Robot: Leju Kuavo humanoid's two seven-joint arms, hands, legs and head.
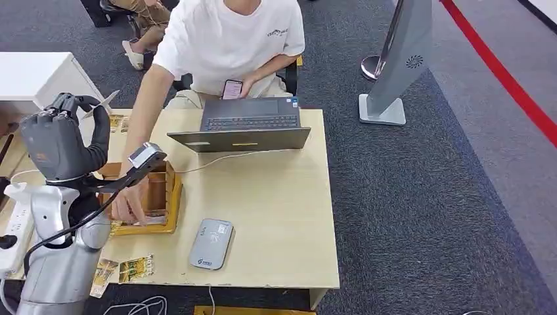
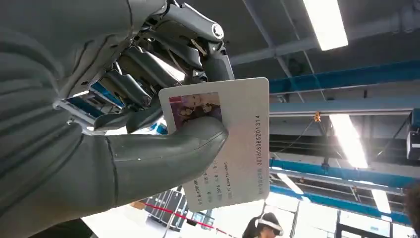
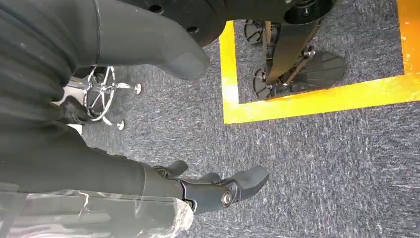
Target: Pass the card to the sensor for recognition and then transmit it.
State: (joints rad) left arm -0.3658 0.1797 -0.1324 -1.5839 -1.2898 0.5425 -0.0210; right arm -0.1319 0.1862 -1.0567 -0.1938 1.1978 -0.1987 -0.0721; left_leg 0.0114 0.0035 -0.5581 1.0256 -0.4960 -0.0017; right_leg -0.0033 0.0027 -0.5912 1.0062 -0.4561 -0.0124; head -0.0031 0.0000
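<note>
My left hand (image 1: 62, 134) is raised above the table's left end and pinches a white ID card (image 1: 100, 105) between thumb and fingers. The left wrist view shows the card (image 2: 237, 144) close up, with a small photo, printed lines and a number, and the thumb of my left hand (image 2: 124, 124) pressed across its face. The grey card sensor (image 1: 211, 244) lies flat near the table's front edge, well to the right of and below the card. My right hand (image 3: 99, 163) hangs over the carpet, fingers apart, holding nothing.
A person in a white shirt sits behind the table (image 1: 276, 216), one hand (image 1: 128, 207) reaching into a wooden box (image 1: 172, 193) by my left arm. An open laptop (image 1: 246, 128) stands at the back. Loose cards (image 1: 125, 269) lie at the front left corner. A grey kiosk stand (image 1: 401, 65) is on the floor to the right.
</note>
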